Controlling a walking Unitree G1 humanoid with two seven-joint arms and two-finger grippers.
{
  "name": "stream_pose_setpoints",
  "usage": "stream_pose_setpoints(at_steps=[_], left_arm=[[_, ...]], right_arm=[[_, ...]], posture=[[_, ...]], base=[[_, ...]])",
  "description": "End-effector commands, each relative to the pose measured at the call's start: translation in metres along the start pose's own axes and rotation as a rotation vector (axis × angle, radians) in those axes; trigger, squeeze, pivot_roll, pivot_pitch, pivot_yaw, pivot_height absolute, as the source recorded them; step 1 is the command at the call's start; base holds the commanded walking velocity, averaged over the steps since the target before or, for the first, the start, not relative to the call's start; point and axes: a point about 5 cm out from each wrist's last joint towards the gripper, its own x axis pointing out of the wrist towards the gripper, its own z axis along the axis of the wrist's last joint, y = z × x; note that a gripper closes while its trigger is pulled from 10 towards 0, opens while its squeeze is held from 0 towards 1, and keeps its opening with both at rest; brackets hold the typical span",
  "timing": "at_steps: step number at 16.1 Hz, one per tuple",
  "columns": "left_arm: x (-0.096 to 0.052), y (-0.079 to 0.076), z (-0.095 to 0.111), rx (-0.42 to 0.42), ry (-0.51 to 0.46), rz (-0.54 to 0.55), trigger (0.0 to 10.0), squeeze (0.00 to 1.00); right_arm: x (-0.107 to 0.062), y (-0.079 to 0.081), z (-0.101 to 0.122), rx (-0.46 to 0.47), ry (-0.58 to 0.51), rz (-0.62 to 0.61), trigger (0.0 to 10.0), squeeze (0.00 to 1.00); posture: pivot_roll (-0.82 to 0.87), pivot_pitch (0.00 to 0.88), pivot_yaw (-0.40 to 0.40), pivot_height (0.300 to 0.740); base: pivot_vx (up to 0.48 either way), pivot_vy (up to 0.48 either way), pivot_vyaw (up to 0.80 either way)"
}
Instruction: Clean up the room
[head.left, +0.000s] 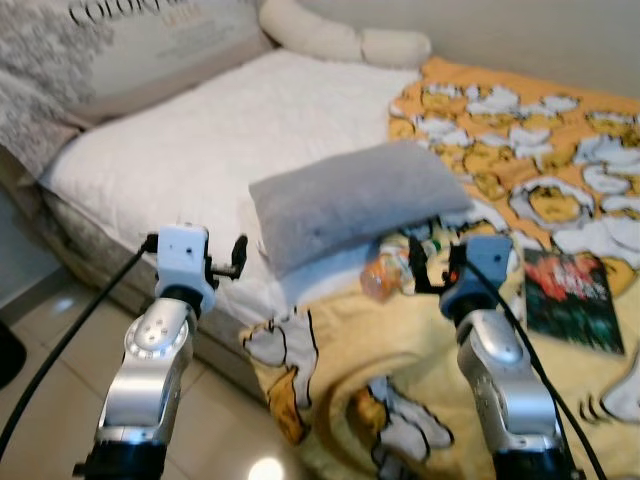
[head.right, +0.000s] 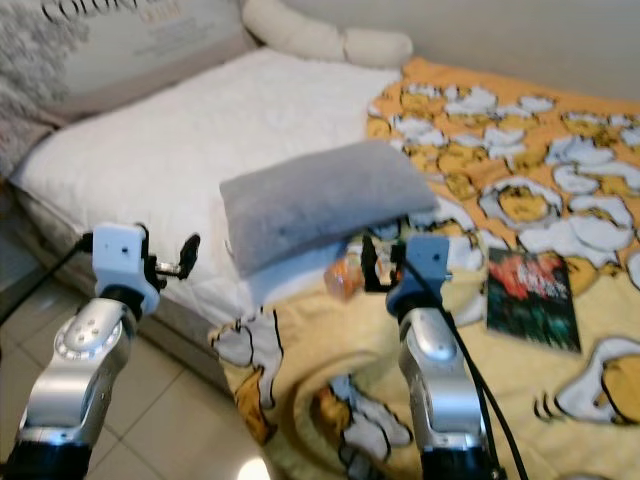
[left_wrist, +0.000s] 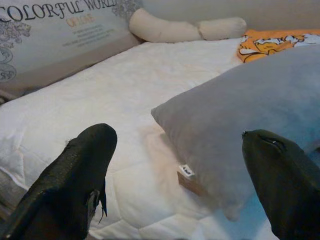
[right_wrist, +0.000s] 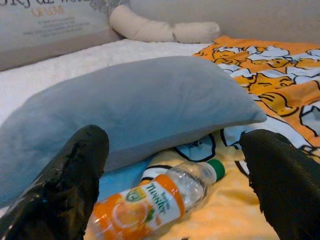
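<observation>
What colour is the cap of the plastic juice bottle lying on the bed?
Green, on the clear plastic juice bottle with the orange label; clearest in the right wrist view.

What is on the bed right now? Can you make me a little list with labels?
place: bed with white cover and yellow cartoon blanket
pillow: grey pillow, lying flat
bottle: juice bottle, on its side, partly under the grey pillow
book: dark book on the yellow cartoon blanket
left gripper: fingers open, at bed edge
right gripper: fingers open, facing the juice bottle

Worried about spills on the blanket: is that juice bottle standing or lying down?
Lying down. The bottle rests on its side on the yellow blanket, green cap on, beside the grey pillow.
</observation>
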Motion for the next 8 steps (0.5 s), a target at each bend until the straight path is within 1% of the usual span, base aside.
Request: stream_pose_setpoints(at_steps=[1, 2, 4, 5, 6, 8], left_arm=[[0.0010, -0.0086, 0.0029, 0.011, -0.010, -0.035, 10.0, 1.00], [-0.0002, -0.0098, 0.0013, 0.014, -0.004, -0.046, 10.0, 1.00], [-0.0013, -0.0112, 0.0003, 0.037, 0.000, -0.065, 10.0, 1.00], [-0.0013, -0.0116, 0.0008, 0.034, -0.005, -0.068, 10.0, 1.00], [-0.0014, -0.0124, 0.0032, 0.049, -0.026, -0.084, 10.0, 1.00], [0.0015, -0.0095, 0.0054, 0.075, -0.037, -0.074, 10.0, 1.00]], right_arm=[[0.0006, -0.0044, 0.0029, -0.003, 0.008, 0.001, 10.0, 0.00], [0.0003, -0.0049, 0.0027, -0.007, 0.013, 0.005, 10.0, 0.00], [0.0009, -0.0054, 0.0027, 0.037, 0.025, 0.006, 10.0, 0.00], [0.0014, -0.0054, 0.0032, 0.030, 0.027, 0.011, 10.0, 0.00], [0.0021, -0.0063, 0.0051, 0.010, 0.029, 0.018, 10.0, 0.00], [0.0029, -0.0086, 0.0081, 0.025, 0.018, -0.001, 10.0, 0.00]], posture=[[-0.05, 0.000, 0.036, 0.740], [-0.05, 0.000, 0.035, 0.740], [-0.05, 0.000, 0.033, 0.740], [-0.05, 0.000, 0.033, 0.740], [-0.05, 0.000, 0.032, 0.740], [-0.05, 0.000, 0.027, 0.740]], base=[[0.349, 0.000, 0.80], [0.349, 0.000, 0.80], [0.292, 0.000, 0.00], [0.000, 0.000, 0.00], [0.000, 0.000, 0.00], [0.000, 0.000, 0.00]])
